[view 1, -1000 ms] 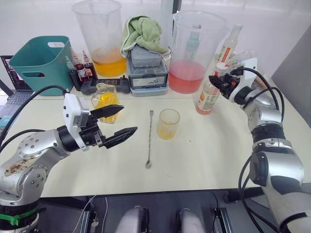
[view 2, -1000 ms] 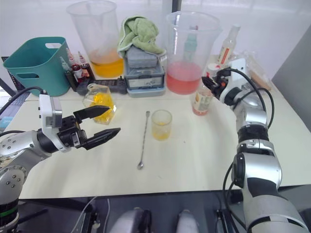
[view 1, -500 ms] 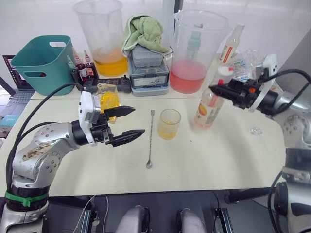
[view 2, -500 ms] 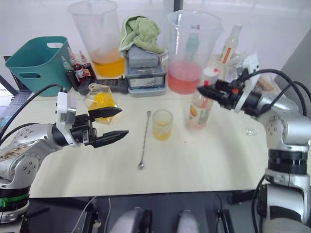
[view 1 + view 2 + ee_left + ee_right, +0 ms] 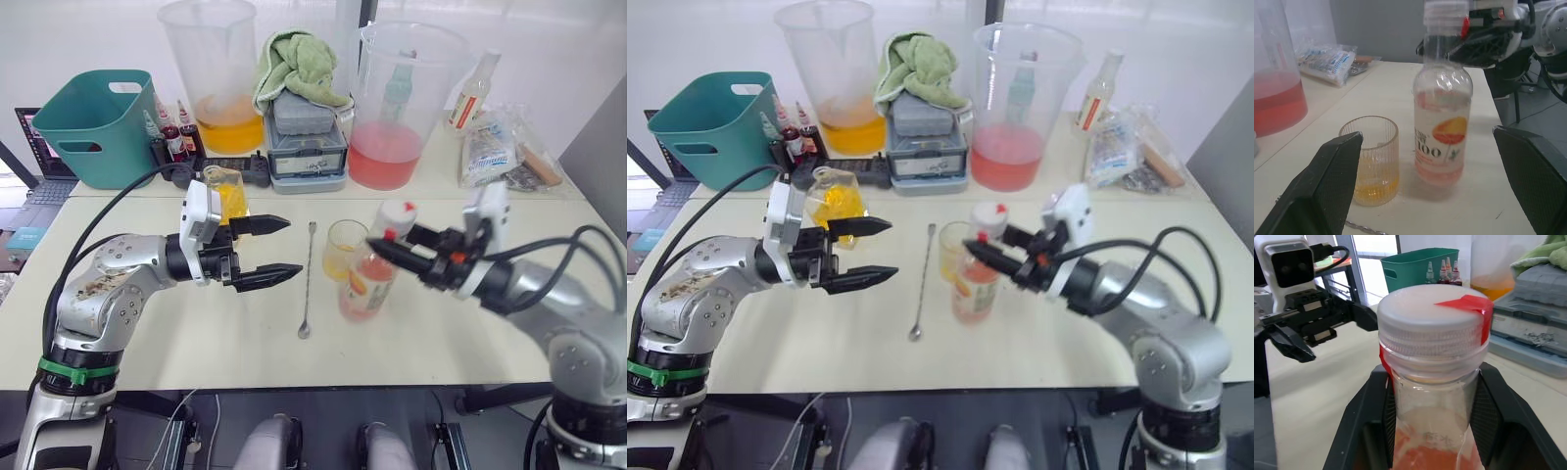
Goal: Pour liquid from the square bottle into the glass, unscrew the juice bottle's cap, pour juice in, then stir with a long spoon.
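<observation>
Your right gripper (image 5: 390,251) was clamped on the neck of the juice bottle (image 5: 367,284), just under the white cap (image 5: 1431,320), and the bottle hung just off the table (image 5: 470,343) right beside the glass (image 5: 344,249), close enough that I couldn't tell whether they touched. That was your main risk: any twist or sideways drift of the bottle while uncapping could have nudged the glass, which already held a little yellow liquid, and tipped it toward the long spoon (image 5: 307,284) lying just to its left. Your left gripper (image 5: 277,251) hung with its fingers spread wide and holding nothing, aimed at the bottle; coming in low, it could have swept the spoon or the glass first. The square bottle (image 5: 226,194) sat behind that gripper, near the back clutter. You had the most open room on the near side of the table, in front of the bottle.
</observation>
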Robot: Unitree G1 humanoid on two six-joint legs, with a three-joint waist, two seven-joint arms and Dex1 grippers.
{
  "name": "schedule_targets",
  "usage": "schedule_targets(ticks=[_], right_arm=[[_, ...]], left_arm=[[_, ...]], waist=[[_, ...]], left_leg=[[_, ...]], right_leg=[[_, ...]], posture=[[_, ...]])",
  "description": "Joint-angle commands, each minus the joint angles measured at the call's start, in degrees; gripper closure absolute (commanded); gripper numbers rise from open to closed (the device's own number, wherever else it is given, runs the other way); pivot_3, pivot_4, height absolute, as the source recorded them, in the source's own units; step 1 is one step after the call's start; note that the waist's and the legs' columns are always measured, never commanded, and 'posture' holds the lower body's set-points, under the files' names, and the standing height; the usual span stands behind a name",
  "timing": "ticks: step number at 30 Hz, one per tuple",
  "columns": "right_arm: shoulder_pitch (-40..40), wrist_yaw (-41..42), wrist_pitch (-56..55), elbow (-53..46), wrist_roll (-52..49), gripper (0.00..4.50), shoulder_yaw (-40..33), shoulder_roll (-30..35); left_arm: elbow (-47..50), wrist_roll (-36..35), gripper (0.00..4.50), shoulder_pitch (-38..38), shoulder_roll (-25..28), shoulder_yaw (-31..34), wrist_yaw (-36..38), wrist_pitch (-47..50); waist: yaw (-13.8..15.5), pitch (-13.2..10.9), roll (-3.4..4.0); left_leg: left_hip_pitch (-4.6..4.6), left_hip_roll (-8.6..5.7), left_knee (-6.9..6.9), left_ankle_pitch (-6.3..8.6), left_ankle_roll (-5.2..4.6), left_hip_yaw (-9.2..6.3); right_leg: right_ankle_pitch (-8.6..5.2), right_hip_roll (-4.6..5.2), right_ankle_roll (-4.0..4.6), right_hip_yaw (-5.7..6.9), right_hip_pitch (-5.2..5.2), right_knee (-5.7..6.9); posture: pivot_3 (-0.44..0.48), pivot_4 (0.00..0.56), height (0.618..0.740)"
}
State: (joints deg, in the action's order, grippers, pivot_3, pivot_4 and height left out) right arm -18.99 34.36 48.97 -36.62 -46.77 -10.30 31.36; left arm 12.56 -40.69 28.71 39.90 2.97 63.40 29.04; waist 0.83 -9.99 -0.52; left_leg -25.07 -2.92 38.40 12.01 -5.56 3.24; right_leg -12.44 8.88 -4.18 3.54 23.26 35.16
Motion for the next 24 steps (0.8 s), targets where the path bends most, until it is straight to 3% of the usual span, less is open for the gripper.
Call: schedule_targets(ticks=[1, 11, 13, 19, 24], right_arm=[[1.04, -1.77, -2.68, -4.0, -0.1, 3.02, 0.04, -0.39], [6.4, -2.19, -4.75, -5.62, 1.39, 3.02, 3.43, 0.34], [7.31, -1.96, -4.81, -5.62, 0.92, 1.99, 3.72, 0.72], [8.71, 1.08, -5.88, -4.35, 0.47, 0.04, 3.02, 3.97], [8.35, 9.26, -8.2, -1.05, 0.95, 0.04, 2.21, 9.97]], left_arm=[[1.25, -0.1, 0.0, 0.13, 0.89, 0.66, 1.07, 0.09], [2.18, -0.29, 0.0, -0.81, 1.35, 1.74, -0.2, 0.54], [2.21, -0.47, 0.0, -0.81, 1.63, 1.83, -0.08, 0.66], [1.9, -0.11, 0.0, -0.19, 2.13, 2.1, 0.15, 0.74], [3.04, -0.27, 0.0, -0.73, 2.06, 2.34, -0.55, 0.97]], waist=[[-0.02, 0.0, 0.0], [-0.03, 0.0, 0.0], [-0.03, 0.0, 0.0], [-0.02, 0.0, 0.0], [0.09, 0.0, -0.01]], left_leg=[[0.0, 0.0, 0.02, 0.0, 0.0, 0.0], [0.0, 0.01, 0.06, -0.02, -0.04, -0.01], [0.02, 0.02, 0.1, -0.02, -0.04, -0.06], [0.02, 0.06, 0.24, 0.0, -0.06, -0.09], [0.02, 0.11, 0.34, 0.03, -0.12, -0.09]], right_leg=[[0.0, 0.0, 0.0, 0.0, 0.0, 0.0], [0.0, -0.05, 0.0, 0.02, -0.01, 0.01], [0.0, -0.06, 0.0, 0.07, 0.0, -0.02], [-0.01, -0.09, 0.0, 0.09, 0.01, -0.01], [-0.01, -0.11, 0.0, 0.1, -0.03, -0.03]], posture=[[0.0, 0.15, 0.74], [0.0, 0.15, 0.74], [0.0, 0.15, 0.74], [0.0, 0.15, 0.74], [0.0, 0.15, 0.74]])
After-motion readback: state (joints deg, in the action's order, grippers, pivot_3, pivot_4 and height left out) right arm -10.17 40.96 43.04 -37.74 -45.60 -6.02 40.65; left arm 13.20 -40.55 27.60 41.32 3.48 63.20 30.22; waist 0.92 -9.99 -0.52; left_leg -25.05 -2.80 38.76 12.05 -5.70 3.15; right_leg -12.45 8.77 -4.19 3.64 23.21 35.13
